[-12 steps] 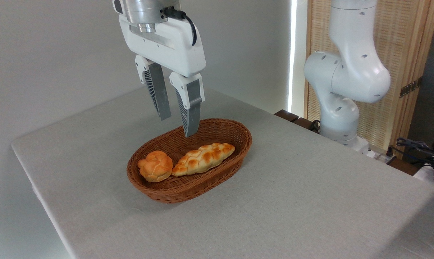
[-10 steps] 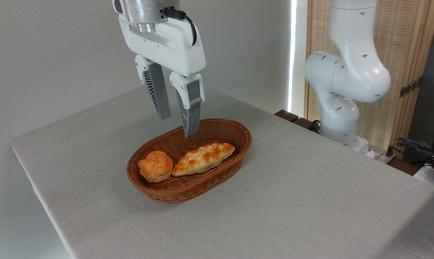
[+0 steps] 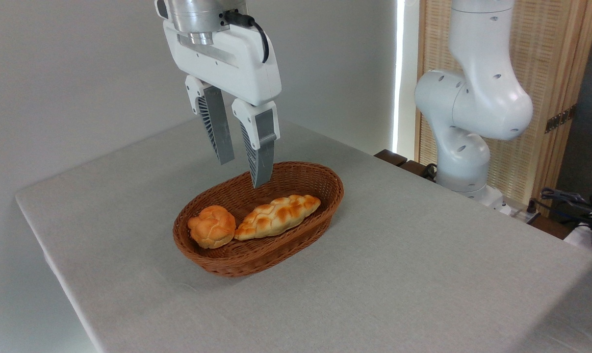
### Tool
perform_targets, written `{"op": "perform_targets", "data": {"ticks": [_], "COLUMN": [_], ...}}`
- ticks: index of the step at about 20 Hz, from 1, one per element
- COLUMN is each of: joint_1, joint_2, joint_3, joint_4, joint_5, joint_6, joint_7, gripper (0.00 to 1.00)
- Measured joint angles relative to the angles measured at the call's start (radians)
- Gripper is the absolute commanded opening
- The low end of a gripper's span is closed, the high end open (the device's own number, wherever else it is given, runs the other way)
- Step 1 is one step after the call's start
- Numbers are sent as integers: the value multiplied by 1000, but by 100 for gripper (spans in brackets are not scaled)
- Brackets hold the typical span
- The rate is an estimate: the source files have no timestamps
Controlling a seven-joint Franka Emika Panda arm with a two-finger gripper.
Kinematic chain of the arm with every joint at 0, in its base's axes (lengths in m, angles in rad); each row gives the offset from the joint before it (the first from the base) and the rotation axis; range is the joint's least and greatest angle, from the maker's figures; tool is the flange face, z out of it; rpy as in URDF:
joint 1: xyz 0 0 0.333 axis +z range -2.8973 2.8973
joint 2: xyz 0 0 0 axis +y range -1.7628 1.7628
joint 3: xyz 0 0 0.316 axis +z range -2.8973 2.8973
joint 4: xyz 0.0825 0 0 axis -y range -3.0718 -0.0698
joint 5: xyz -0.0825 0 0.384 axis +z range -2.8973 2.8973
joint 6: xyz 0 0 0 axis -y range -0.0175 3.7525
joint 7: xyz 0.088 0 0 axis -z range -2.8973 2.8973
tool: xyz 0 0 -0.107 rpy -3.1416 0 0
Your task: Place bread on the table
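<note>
While the bread [image 3: 211, 226] lies in the near left end of the wicker basket [image 3: 296, 242], touching the tip of the long braided loaf [image 3: 277, 216] beside it, the gripper [image 3: 242, 172] hangs above the far left rim of the basket, clear of everything. Its two grey ribbed fingers [image 3: 216, 128] point down with a slight lean to the right, parted wide open and holding nothing; the right-hand fingertip shows in front of the basket's back wall. Above them sit the white gripper body and a metal wrist flange with a black cable looping off it.

The basket stands near the middle of the table [image 3: 423, 274], whose plain light grey cloth spreads bare on all sides of it. Beyond the basket to the right, past the table's far edge, the white arm base and joints [image 3: 472, 113] rise in front of a slatted wooden screen [image 3: 551, 73]; some cables lie at the far right. Behind the basket is a pale wall.

Against the earlier frames, the gripper has stayed practically in place; the breads and basket lie as before.
</note>
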Motion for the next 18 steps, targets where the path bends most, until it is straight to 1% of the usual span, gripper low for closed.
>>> {"op": "perform_targets", "data": {"ticks": [13, 15, 18], "joint_1": [0, -1, -5], "joint_2": [0, 1, 2], "joint_3": [0, -4, -21], "joint_4": [-6, -18, -70], "joint_5": [0, 0, 0], "joint_6": [0, 4, 50], "joint_7": [13, 13, 14], "gripper": [100, 100, 100]}}
